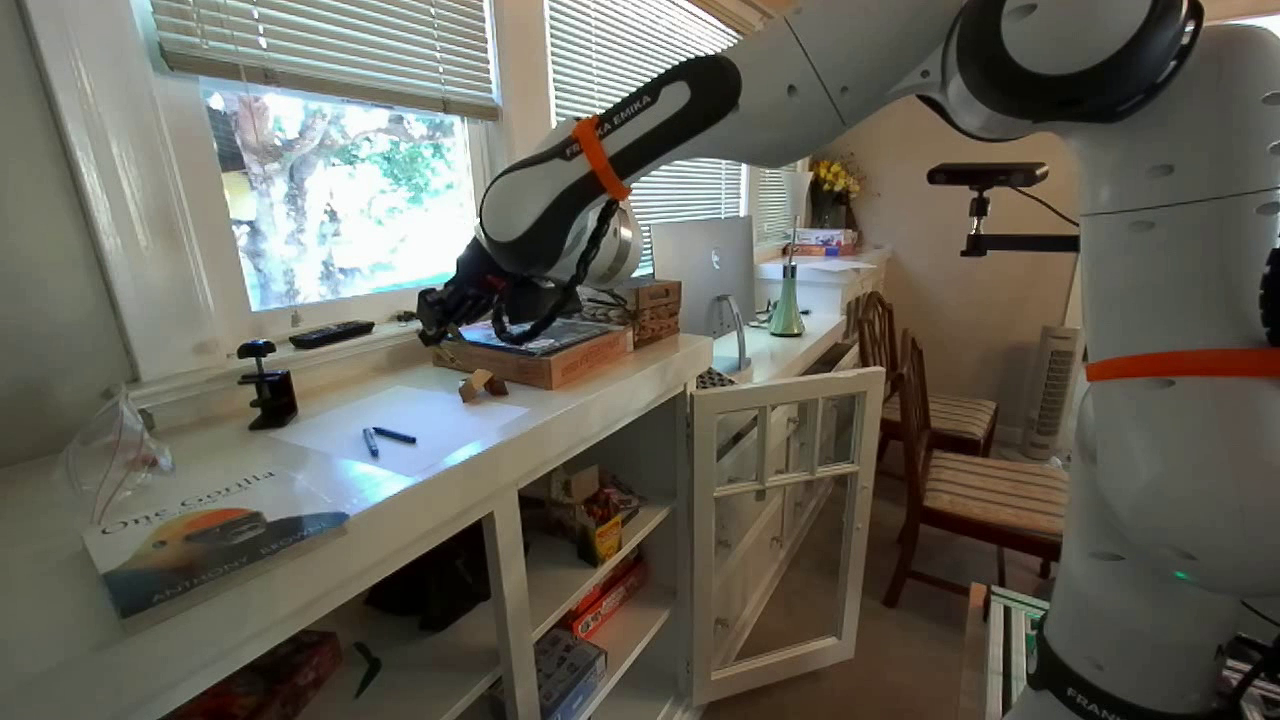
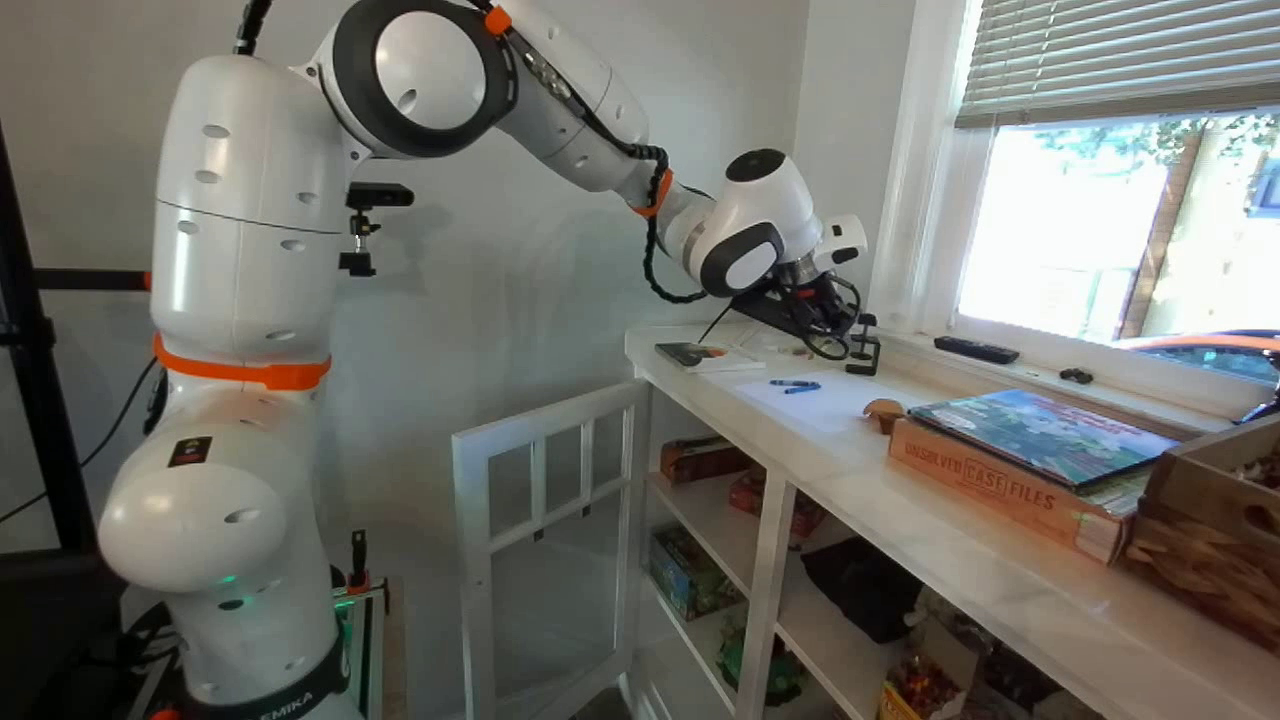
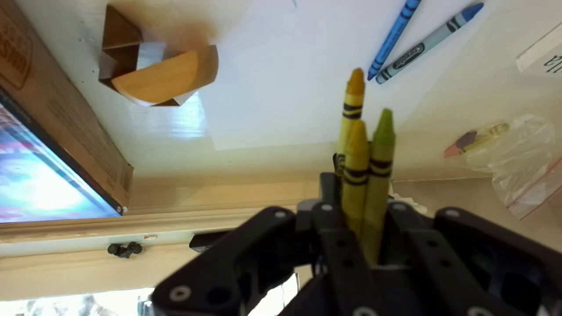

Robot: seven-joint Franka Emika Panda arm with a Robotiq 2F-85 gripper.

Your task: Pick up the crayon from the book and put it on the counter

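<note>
The fingers [image 3: 333,232] are pinching crayons [image 3: 354,188], seen best in the wrist view: a yellow crayon [image 3: 356,160] and a green crayon [image 3: 379,182] are standing side by side, tips outward. A second yellow crayon [image 3: 351,101] is projecting past them; its lower part is hiding behind the front pair and one finger, so how it is being held cannot be told. The bunch is hanging above the table [image 1: 600,390], apart from its surface. In both exterior views the fingers are showing too small and dark for detail.

On the table a white sheet [image 1: 340,425] is lying flat, bearing a dark blue crayon [image 3: 393,39] and a lighter blue crayon [image 3: 423,48], the two converging at one end. A book [image 2: 1050,430] with a picture cover is resting on a reddish-brown box [image 2: 985,485] lettered "UNSOLVED CASE FILES". A brown angular object [image 3: 164,81] is sitting between that box and the blue pair. On the sheet's opposite side, a second book [image 1: 210,550], titled "One Gorilla", is lying face up; a clear plastic bag [image 3: 518,158] is slumping near it. A black clamp [image 1: 272,395] is standing upright near the window [image 1: 340,200].
</note>
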